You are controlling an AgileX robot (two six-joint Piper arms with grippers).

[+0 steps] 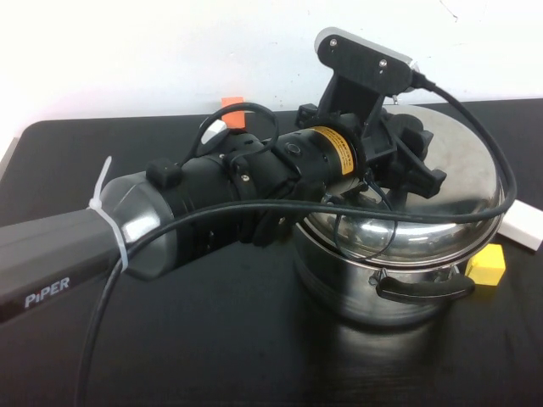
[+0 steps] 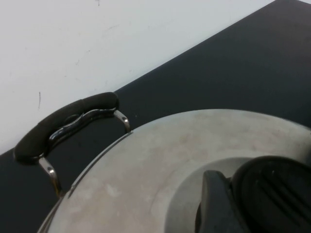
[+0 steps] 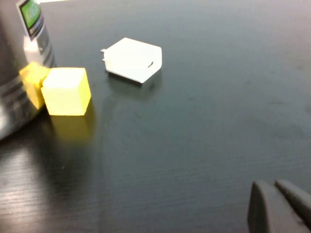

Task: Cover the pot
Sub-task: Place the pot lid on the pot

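Observation:
The steel pot (image 1: 373, 292) with black loop handles (image 1: 424, 287) stands right of the table's middle. The domed steel lid (image 1: 462, 182) lies over its mouth; I cannot tell whether it sits flat on the rim. My left gripper (image 1: 405, 163) is on top of the lid, shut on its black knob. In the left wrist view one finger (image 2: 216, 204) presses against the knob (image 2: 277, 194), with the lid (image 2: 155, 170) and a pot handle (image 2: 63, 121) beyond. My right gripper (image 3: 278, 204) is shut and empty, low over the table to the right of the pot (image 3: 12, 97); it is out of the high view.
A yellow block (image 1: 486, 264) touches the pot's right side, also in the right wrist view (image 3: 66, 91). A white charger (image 3: 133, 59) lies just past it (image 1: 522, 225). An orange block (image 1: 232, 103) sits at the table's back edge. A white wall stands behind.

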